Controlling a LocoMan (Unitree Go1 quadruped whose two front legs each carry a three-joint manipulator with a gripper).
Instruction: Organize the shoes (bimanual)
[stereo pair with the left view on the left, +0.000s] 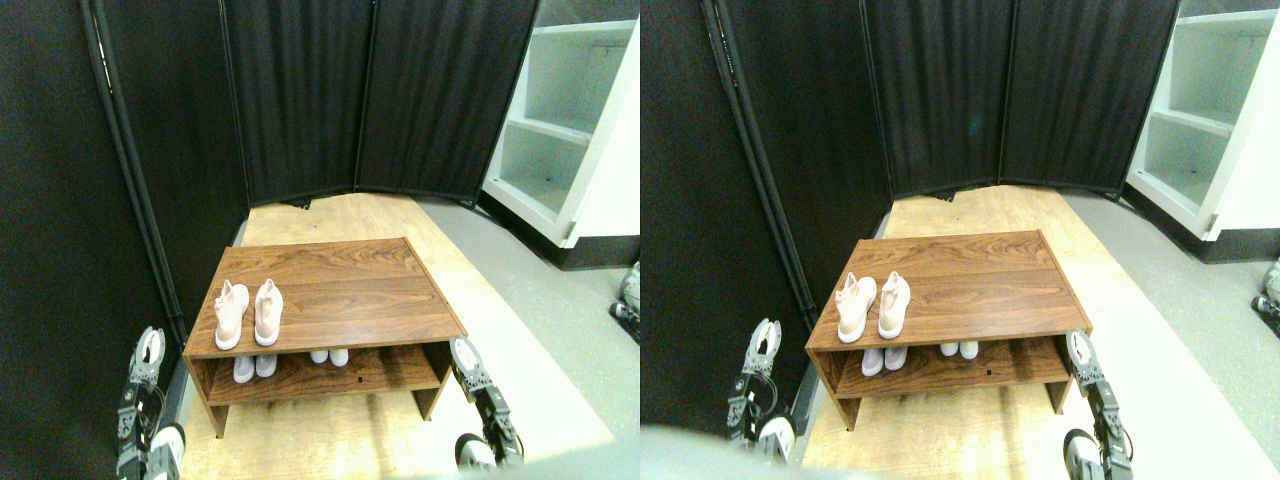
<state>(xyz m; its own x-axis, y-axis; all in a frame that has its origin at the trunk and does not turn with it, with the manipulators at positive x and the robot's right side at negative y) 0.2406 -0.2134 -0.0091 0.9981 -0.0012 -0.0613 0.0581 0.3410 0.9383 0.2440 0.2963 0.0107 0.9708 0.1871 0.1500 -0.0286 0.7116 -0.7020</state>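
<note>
A pale pinkish-white pair of shoes (248, 312) stands side by side on the left of the wooden rack's top board (350, 290). On the lower shelf (340, 375) two more pairs show only their pale toes, one pair (254, 367) at the left and one pair (329, 356) near the middle; their colours are hidden under the top board. My left gripper (148, 350) is raised beside the rack's left end, apart from it. Close to the rack's front right corner is my right gripper (466, 362). Neither holds anything.
The rack sits on a light wooden floor panel (330, 215), with black folding screens (300, 90) behind and to the left. A white shelving unit (575, 120) stands at the back right on grey floor. A dark object (628, 300) lies at the right edge.
</note>
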